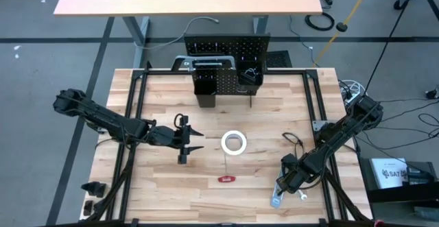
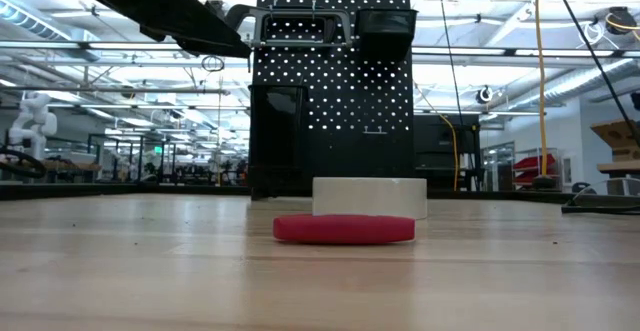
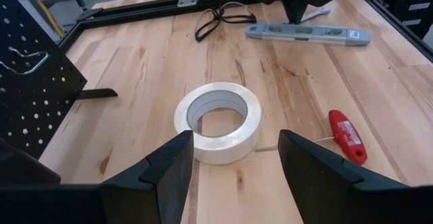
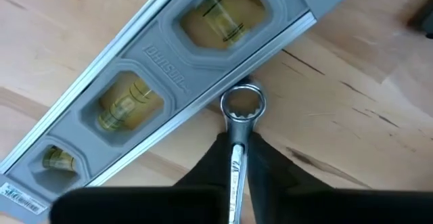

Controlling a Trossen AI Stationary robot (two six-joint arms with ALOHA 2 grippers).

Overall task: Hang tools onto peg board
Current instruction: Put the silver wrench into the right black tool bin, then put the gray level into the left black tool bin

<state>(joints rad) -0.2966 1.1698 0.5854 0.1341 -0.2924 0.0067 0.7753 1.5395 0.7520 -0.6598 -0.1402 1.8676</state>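
- High view: you are at the pick-up step. Your right gripper [image 1: 288,184] sits low at the lower right of the frame, over the silver level [image 1: 276,198] and a small silver ring-ended wrench [image 1: 302,196] on the pale wooden table [image 1: 158,186]. The upright black perforated peg board [image 1: 226,49] stands at top centre, well apart from it. Your left gripper [image 1: 194,139] waits left of centre, beside the white tape roll [image 1: 234,143].
- Low view: the tape roll [image 2: 370,197] lies flat before the board [image 2: 335,91], with a flat red-handled tool [image 2: 344,228] nearer the camera. The board's hooks look mostly free (two bins hang on it).
- Left wrist view: its fingers [image 3: 169,166] stand apart, holding nothing, with the roll [image 3: 218,121] just beyond them.
- Right wrist view: the fingers [image 4: 210,163] are clamped on the wrench [image 4: 238,139] shank; its ring end touches the level's [image 4: 169,75] edge. Next, I judge, you open these fingers again, staying low at the same spot.
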